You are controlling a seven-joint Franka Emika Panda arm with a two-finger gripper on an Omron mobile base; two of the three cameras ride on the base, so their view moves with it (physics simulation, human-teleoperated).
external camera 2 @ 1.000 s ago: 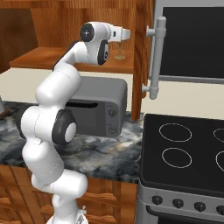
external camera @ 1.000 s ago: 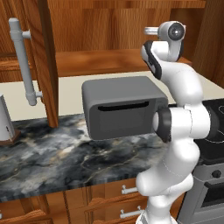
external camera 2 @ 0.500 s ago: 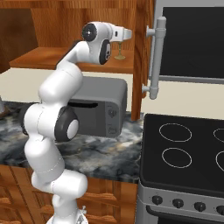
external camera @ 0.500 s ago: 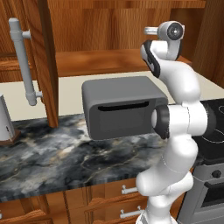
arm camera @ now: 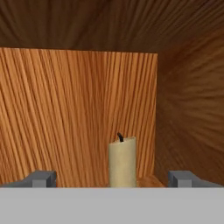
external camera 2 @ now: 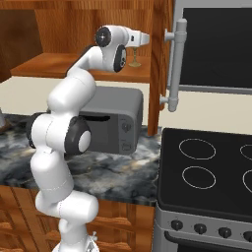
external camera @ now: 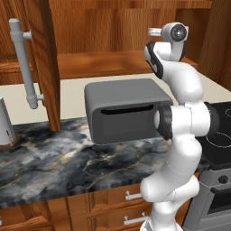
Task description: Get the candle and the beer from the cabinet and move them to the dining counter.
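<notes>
Since a second ago our arm has barely shifted; the hand stays raised inside the open cabinet [external camera: 117,27], at most a touch further in. The candle [arm camera: 122,161] stands upright on the cabinet shelf, straight ahead of our pincer [arm camera: 112,178], cream with a dark wick, its top rising between the two fingertips [arm camera: 41,178]. The pincer is spread wide and released, one tip on each side of the candle and neither touching it. From the right base view we see the candle's brass base [external camera 2: 134,62] on the shelf just beyond the hand. Behind the candle is the cabinet's wooden back wall, with a side wall close on the right. The cabinet door [external camera: 45,63] hangs open at the left, its grey bar handle [external camera: 25,63] upright. Below the shelf a grey microwave [external camera: 126,110] sits on the marbled table [external camera: 54,162]. A black stove [external camera 2: 206,167] with four ringed burners stands right of the table.
</notes>
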